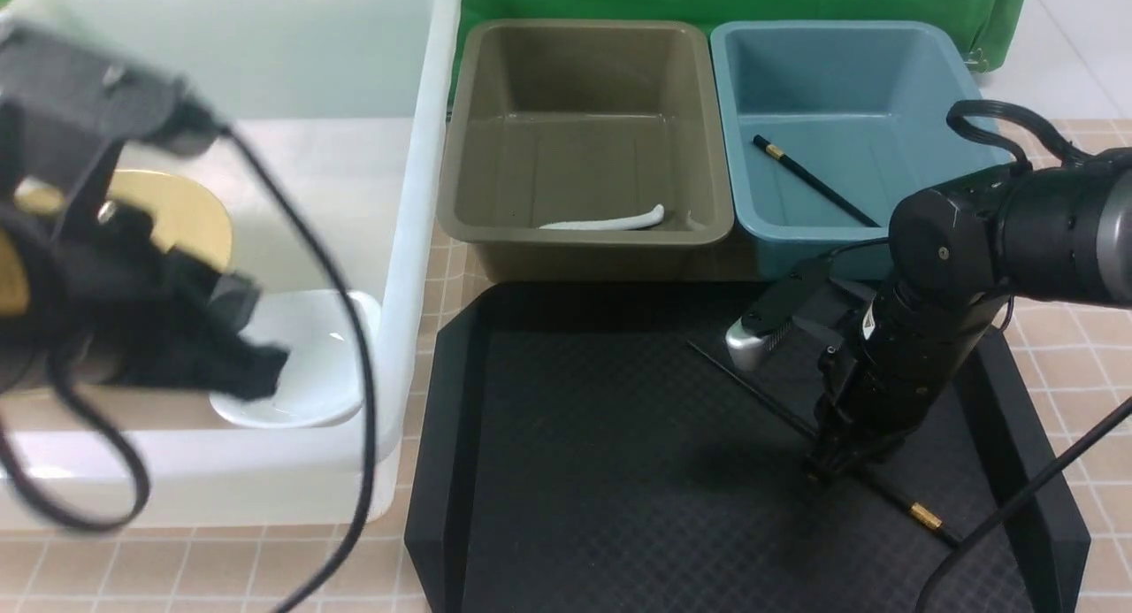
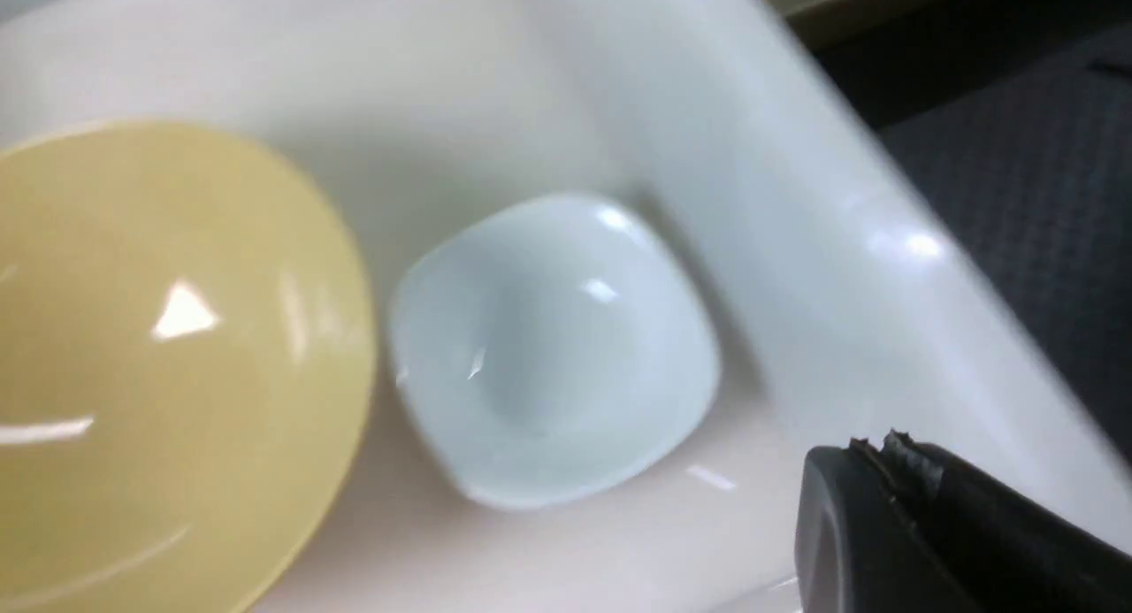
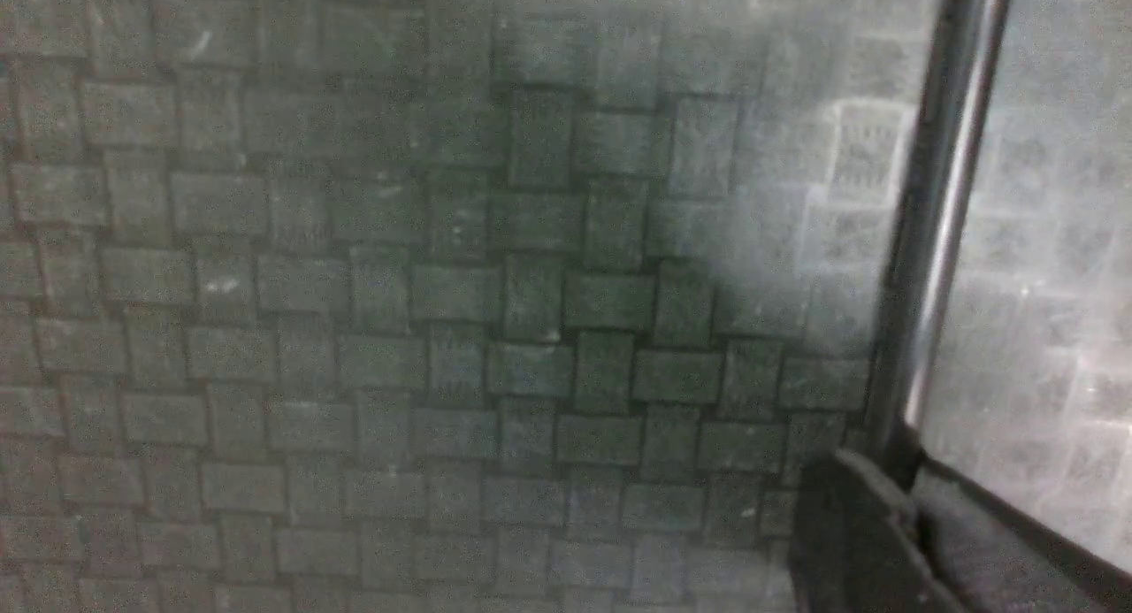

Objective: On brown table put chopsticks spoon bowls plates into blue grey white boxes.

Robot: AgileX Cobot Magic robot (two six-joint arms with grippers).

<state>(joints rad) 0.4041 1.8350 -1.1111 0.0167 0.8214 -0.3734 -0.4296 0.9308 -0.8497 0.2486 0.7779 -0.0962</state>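
On the black tray (image 1: 548, 507), nearest the camera, lay a thin black chopstick (image 1: 893, 496) with a gold band close to its near end; the right gripper (image 1: 827, 463) stood down on its middle, fingers drawn narrow about the shaft. The right wrist view showed the chopstick (image 3: 929, 206) as a dark glossy rod running between the finger pads (image 3: 849, 524) over the tray's woven texture (image 3: 442, 330); the front view showed the fingertips down on it, the shaft in sight on both sides. To the left, the left gripper (image 1: 256, 370), blurred and closed on nothing, hung over the white box (image 1: 416, 241); the left wrist view showed what the front view half hid, a square white bowl (image 2: 548, 348) just beside a yellow plate (image 2: 159, 365), both apart from the fingertips (image 2: 884, 463). Farther back, a white spoon (image 1: 610, 221) lay in the grey box (image 1: 584, 126); a second chopstick (image 1: 814, 180) lay slanted in the blue box (image 1: 849, 82).
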